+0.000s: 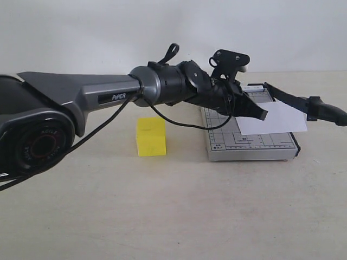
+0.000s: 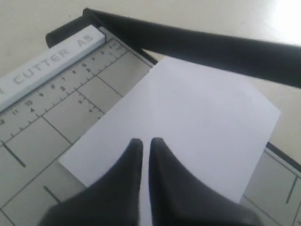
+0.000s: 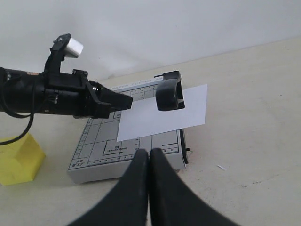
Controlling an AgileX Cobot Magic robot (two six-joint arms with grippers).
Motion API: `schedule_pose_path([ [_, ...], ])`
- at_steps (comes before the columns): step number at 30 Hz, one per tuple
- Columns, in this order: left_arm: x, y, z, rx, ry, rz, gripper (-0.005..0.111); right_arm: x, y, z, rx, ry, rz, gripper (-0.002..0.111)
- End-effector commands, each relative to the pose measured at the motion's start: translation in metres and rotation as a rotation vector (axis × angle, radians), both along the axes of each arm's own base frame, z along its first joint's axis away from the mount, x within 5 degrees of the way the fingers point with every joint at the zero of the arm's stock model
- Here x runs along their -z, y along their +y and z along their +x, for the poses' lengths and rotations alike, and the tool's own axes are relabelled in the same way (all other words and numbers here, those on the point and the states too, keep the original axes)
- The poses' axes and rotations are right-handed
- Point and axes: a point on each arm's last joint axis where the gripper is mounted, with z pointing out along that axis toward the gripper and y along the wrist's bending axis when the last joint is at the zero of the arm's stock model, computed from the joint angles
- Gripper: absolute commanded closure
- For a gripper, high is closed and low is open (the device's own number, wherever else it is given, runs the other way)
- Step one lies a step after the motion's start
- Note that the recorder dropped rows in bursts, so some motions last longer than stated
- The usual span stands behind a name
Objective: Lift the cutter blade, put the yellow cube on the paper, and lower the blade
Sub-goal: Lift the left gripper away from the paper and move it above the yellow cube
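Observation:
The cutter blade (image 1: 303,103) stands raised at a slant over the grey cutter base (image 1: 244,147), its thick handle (image 3: 169,94) in the air above the paper (image 1: 274,119). That white sheet lies on the base and overhangs its blade side. The yellow cube (image 1: 150,136) rests on the table to the left of the base, apart from it; the right wrist view also shows the cube (image 3: 19,157). My left gripper (image 1: 263,115) reaches across over the base and hovers shut just above the paper (image 2: 197,117), holding nothing. My right gripper (image 3: 150,153) is shut and empty, above the table, well away from the base.
The left arm (image 1: 108,95) stretches across the table from the left, a black cable (image 1: 179,123) drooping beneath it close to the cube. A white wall stands behind the beige table (image 1: 162,216).

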Motion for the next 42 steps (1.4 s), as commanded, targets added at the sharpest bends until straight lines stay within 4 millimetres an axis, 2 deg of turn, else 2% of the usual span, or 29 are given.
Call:
schedule_pose_path([
  [1,-0.030,0.001,0.000,0.003,-0.049,-0.034,0.084,0.000,0.000,0.000,0.001,-0.010,-0.008,0.107],
  [3,-0.041,0.002,-0.003,0.018,-0.049,-0.041,0.070,0.000,0.000,0.000,0.001,-0.010,-0.008,0.107],
  [6,-0.064,0.004,-0.009,0.050,-0.035,-0.058,0.057,0.000,0.000,0.000,0.001,-0.010,-0.008,0.107],
  [12,-0.119,0.018,-0.020,0.096,-0.064,-0.038,0.065,0.000,0.000,0.000,0.001,-0.010,-0.008,0.107],
  [16,-0.147,0.045,-0.021,0.036,-0.014,0.045,0.067,0.000,0.000,0.000,0.001,-0.010,-0.008,0.107],
  [20,-0.161,0.083,-0.020,-0.072,0.030,0.247,0.066,0.000,0.000,0.000,0.001,-0.010,-0.008,0.107],
  [24,-0.175,0.121,-0.021,-0.237,0.092,0.354,0.059,0.000,0.000,0.000,0.001,-0.010,-0.008,0.107],
  [28,-0.178,0.144,-0.022,-0.387,0.151,0.429,0.048,0.000,0.000,0.000,0.001,-0.010,-0.008,0.107],
  [32,-0.173,0.151,-0.021,-0.501,0.217,0.437,0.035,0.000,0.000,0.000,0.001,-0.010,-0.008,0.107],
  [36,-0.165,0.151,-0.019,-0.604,0.293,0.405,0.034,0.000,0.000,0.000,0.001,-0.010,-0.008,0.107],
  [42,-0.136,0.144,-0.016,-0.714,0.439,0.404,0.034,0.000,0.000,0.000,0.001,-0.010,-0.008,0.107],
])
